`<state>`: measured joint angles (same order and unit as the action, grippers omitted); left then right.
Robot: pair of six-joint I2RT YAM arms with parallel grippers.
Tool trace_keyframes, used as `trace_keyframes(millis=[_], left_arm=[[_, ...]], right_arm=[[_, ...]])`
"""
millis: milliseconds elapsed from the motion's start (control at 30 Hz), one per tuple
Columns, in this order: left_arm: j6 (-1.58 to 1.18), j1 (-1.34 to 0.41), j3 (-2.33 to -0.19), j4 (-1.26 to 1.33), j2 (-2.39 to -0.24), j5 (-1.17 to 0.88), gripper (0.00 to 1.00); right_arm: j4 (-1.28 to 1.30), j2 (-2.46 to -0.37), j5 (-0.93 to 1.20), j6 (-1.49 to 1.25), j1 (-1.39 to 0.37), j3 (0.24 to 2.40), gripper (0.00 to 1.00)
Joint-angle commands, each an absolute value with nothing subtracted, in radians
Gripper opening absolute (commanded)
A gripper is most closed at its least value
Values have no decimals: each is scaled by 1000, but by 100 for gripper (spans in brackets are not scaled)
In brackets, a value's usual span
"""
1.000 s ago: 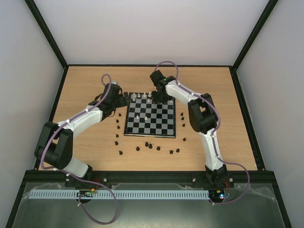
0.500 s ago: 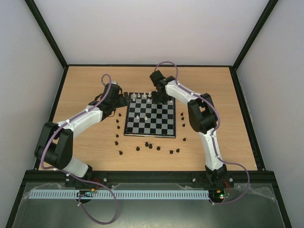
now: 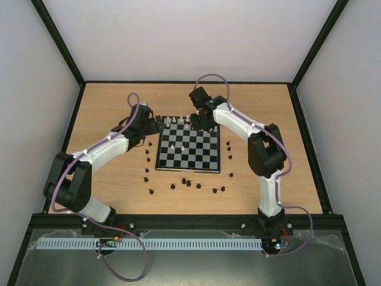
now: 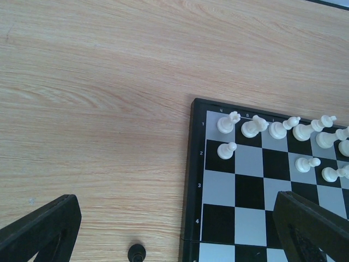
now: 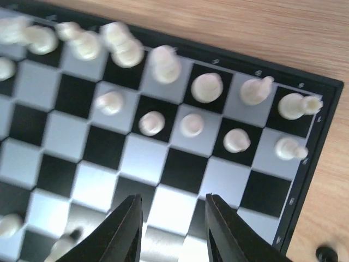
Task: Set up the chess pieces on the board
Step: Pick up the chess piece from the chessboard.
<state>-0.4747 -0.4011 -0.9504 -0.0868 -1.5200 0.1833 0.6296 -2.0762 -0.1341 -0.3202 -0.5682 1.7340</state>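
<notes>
The board (image 3: 202, 156) lies flat mid-table. White chess pieces (image 3: 178, 122) fill its far row and most of the next, and two stray white pawns stand mid-board. Black pieces (image 3: 185, 182) lie scattered on the table round the board. My left gripper (image 3: 152, 126) hovers open and empty over the board's far left corner; in the left wrist view (image 4: 175, 199) its fingers (image 4: 41, 229) are spread wide. My right gripper (image 3: 203, 122) is open and empty above the far right rows. In the right wrist view (image 5: 173, 199) it sits just in front of the white pawns (image 5: 192, 124).
Black pieces stand left of the board (image 3: 147, 170) and right of it (image 3: 229, 146). A black pawn (image 4: 136, 254) sits on the wood by the board's left edge, another black piece (image 5: 326, 254) by its right edge. Black rails frame the table.
The right arm's elbow has swung out to the right and its gripper has shifted slightly right over the far rows. The left arm has not moved.
</notes>
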Motion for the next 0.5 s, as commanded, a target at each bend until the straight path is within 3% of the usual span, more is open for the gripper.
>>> trace_keyframes(millis=[0,467], left_arm=[[-470,-405,-991,-114,-1539,164,99],[-490,-405,-952,-136,-1435,244,99]], right_arm=[[637,-1970,-101,-326,-652,1661,33],[640,-2038,-100,-344,-808,1623,33]])
